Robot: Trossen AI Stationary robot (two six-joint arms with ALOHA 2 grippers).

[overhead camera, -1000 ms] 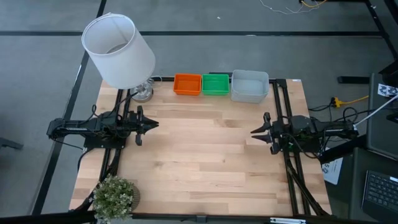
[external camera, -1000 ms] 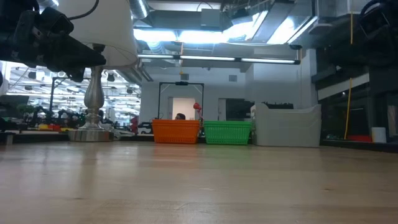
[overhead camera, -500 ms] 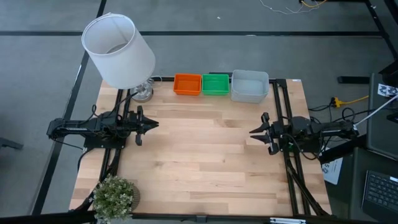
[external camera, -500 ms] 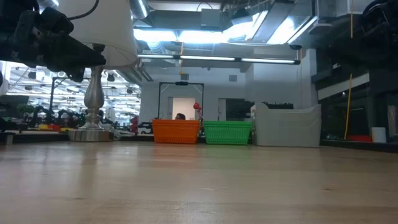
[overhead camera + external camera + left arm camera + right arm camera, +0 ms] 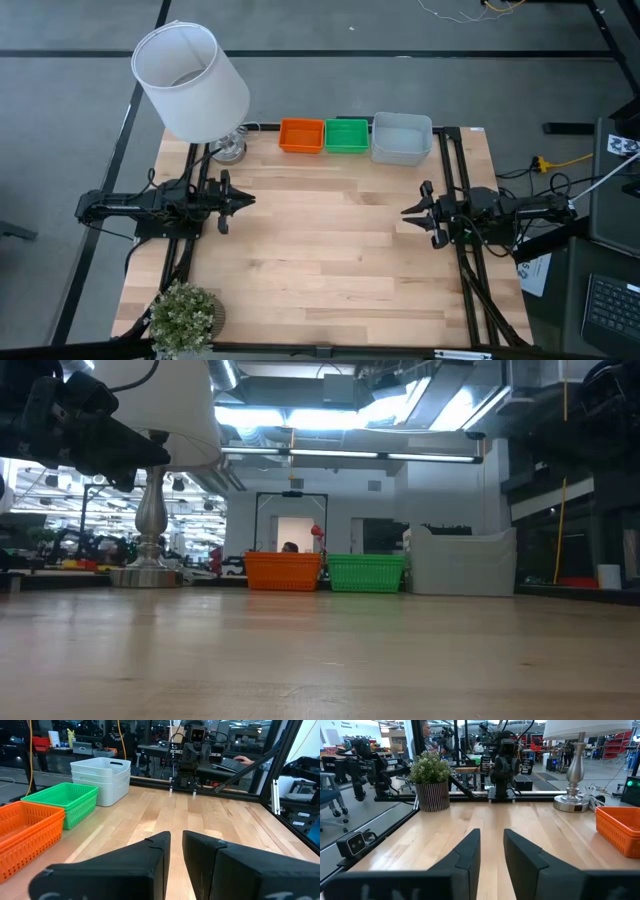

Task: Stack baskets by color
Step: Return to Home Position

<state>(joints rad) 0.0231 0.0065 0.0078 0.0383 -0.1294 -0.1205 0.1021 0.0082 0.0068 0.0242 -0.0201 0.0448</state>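
Note:
Three stacks of baskets stand side by side along the table's far edge: orange (image 5: 301, 135), green (image 5: 346, 135) and the larger grey-white (image 5: 401, 137). Each rests by its bottom on the wood. The left wrist view shows the orange (image 5: 25, 832), green (image 5: 62, 802) and grey-white (image 5: 100, 777) baskets nested in layers. My left gripper (image 5: 248, 200) hovers level at the table's left edge, pointing right. My right gripper (image 5: 408, 212) hovers level at the right edge, pointing left. Each gripper has a narrow gap between its fingers with nothing in it, and both are well clear of the baskets.
A lamp with a white shade (image 5: 190, 80) stands on its metal base (image 5: 229, 148) at the far left corner, beside the orange stack. A potted plant (image 5: 185, 315) stands at the near left corner. The wooden tabletop (image 5: 320, 260) stretches between the two arms.
My right gripper has tipped slightly at the wrist while staying in place at the table's right edge. The baskets and my left gripper have kept still.

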